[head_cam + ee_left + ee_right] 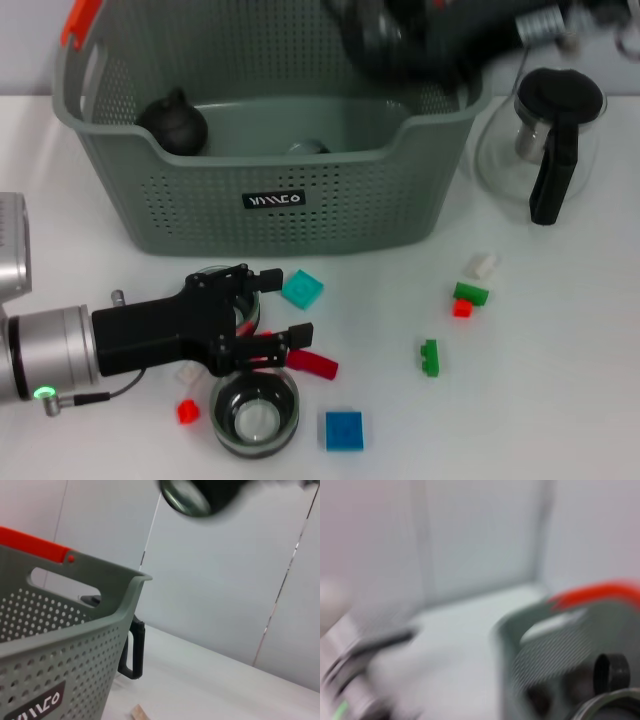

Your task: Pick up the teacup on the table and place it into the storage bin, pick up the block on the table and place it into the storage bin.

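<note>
The grey-green storage bin [330, 205] with an orange-red handle [80, 22] stands at the back middle of the table. It also shows in the left wrist view [60, 645] and, blurred, in the right wrist view [555, 650]. A glass teacup [255, 412] sits at the front. My left gripper [285, 305] is open and low over the table just behind it, with a teal block [302, 289] and a red block [314, 364] by its fingertips. A glass rim shows under the gripper. My right gripper [420, 40] is blurred above the bin's back right corner.
A black round pot [172, 122] and a glass item [305, 148] lie in the bin. A glass teapot with a black handle [548, 150] stands right of the bin. Blue [343, 430], green [430, 357], green-and-red [468, 298], white [481, 265] and small red [186, 410] blocks lie scattered.
</note>
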Tool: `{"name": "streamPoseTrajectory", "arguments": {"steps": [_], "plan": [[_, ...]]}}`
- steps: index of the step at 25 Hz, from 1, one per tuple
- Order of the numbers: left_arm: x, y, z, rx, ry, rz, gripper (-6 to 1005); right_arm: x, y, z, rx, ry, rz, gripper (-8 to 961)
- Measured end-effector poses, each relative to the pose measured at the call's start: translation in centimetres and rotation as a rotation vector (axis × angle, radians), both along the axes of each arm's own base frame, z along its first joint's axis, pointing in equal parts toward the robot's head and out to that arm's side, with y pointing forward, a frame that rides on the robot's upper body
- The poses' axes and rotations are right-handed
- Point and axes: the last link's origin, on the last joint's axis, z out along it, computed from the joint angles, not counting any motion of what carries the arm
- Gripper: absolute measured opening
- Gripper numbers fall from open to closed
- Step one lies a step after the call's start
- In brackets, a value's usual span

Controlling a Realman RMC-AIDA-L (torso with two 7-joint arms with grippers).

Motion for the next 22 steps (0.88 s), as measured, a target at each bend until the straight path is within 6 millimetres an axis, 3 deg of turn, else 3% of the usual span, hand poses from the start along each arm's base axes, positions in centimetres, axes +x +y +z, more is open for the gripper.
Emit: {"name": "streamPoseTrajectory", "arguments": {"steps": [3,7,11,17,22], "plan": [[0.1,0.1,0.0,0.001,0.000,-0.003,857,-1.0,4.0,-0.3,0.045,0.069,-0.046,64],[0.2,0.2,0.0,0.002,-0.001,-0.006,857,-0.7,8.6,-2.9,0.078,0.064,-0.088,64],[0.2,0.1,-0.1,-0.001,-0.009,-0.003,856,0.9,11.3,-5.9,0.145,0.021,-0.100,64],[0.3,0.1,-0.1,0.003,-0.016,0.000,856,3.6,11.5,-11.2,0.233,-0.098,-0.050,63],[0.2,0.2,-0.3,0.005,-0.011,0.009,856,5.4,10.7,-14.3,0.271,-0.205,-0.019,64]]}}
